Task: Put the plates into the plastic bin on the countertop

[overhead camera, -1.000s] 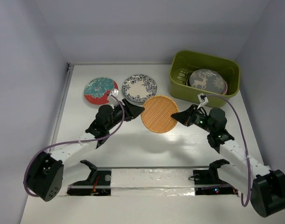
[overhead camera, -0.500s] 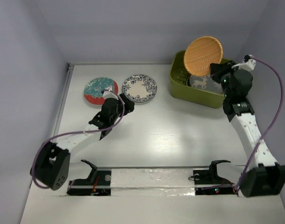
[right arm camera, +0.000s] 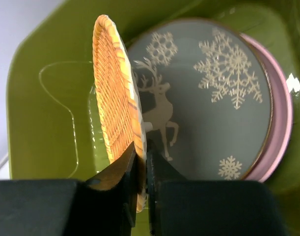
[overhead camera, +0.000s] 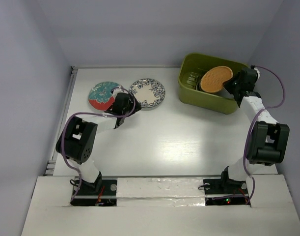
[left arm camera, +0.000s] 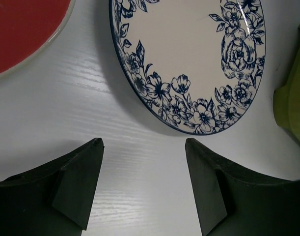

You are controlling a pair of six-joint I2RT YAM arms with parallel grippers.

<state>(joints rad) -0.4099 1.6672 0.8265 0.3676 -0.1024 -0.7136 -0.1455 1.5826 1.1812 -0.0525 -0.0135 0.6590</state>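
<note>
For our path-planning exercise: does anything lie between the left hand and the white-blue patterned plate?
Nothing visible does. In the left wrist view, only bare countertop separates the open left hand from the white-blue plate and its near rim; the red-teal plate sits off to the side.

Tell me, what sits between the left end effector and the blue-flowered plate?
Nothing: only bare white countertop separates the open left end effector from the blue-flowered plate, as the left wrist view shows.

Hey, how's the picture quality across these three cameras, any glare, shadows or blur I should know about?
Top external: soft even light, faint sheen on the countertop. Left wrist: sharp; the white-blue plate casts a dark shadow along its lower rim. Right wrist: a small glint beside the pink plate.
</note>
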